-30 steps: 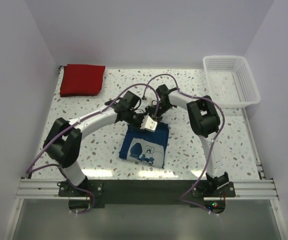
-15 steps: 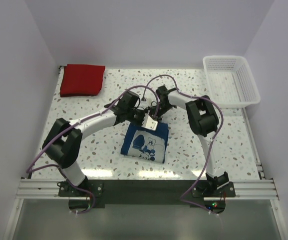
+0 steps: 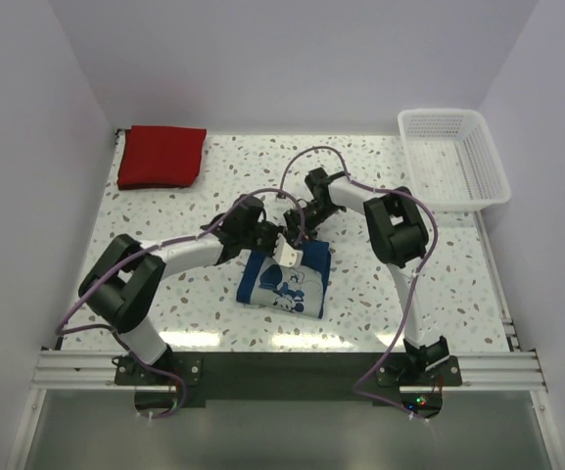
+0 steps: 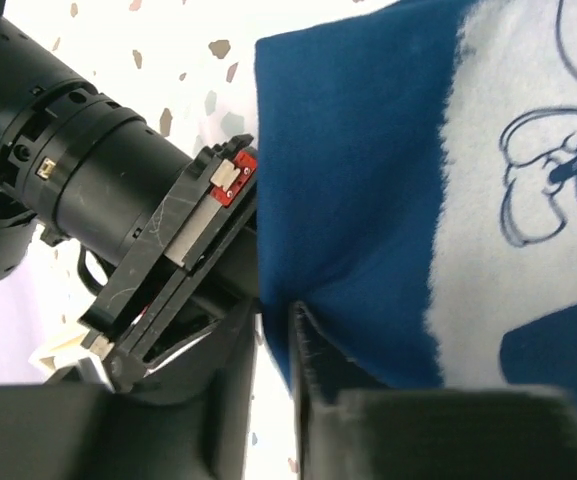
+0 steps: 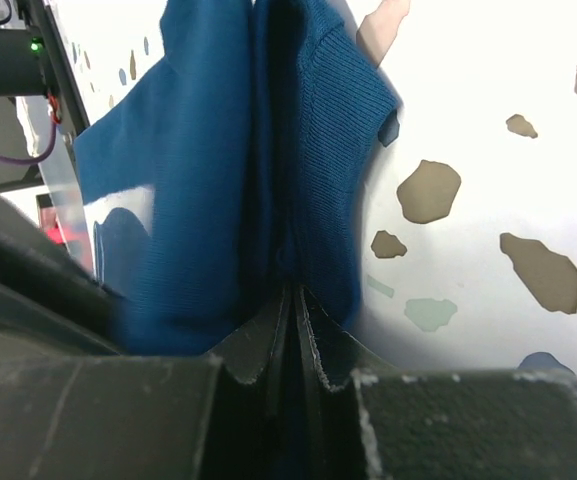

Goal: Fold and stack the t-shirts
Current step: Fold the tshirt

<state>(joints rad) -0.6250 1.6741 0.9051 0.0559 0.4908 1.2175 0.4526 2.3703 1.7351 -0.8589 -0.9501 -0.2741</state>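
Pinching a fold of the navy t-shirt (image 5: 198, 180), the right gripper (image 5: 293, 300) shows its fingers pressed together with dark blue knit bunched between them, a detail only the right wrist view gives. The left wrist view adds what that one hides: the left gripper (image 4: 271, 320) stands slightly parted, a sliver of white table visible in the gap and the shirt's edge lying against one finger, with no cloth clamped. It also shows the pale cartoon print on the shirt and the right arm's black wrist just beside the cloth. From above, both grippers meet close together at the far edge of the folded navy shirt, which lies print up near the middle of the speckled table (image 3: 458, 274). The red t-shirt (image 3: 162, 157) sits folded in the far left corner, well apart. A white lattice basket (image 3: 497, 181) stands in the far right corner by the wall. Bare tabletop stretches left and right of the navy shirt, and walls close in the left, back and right edges.
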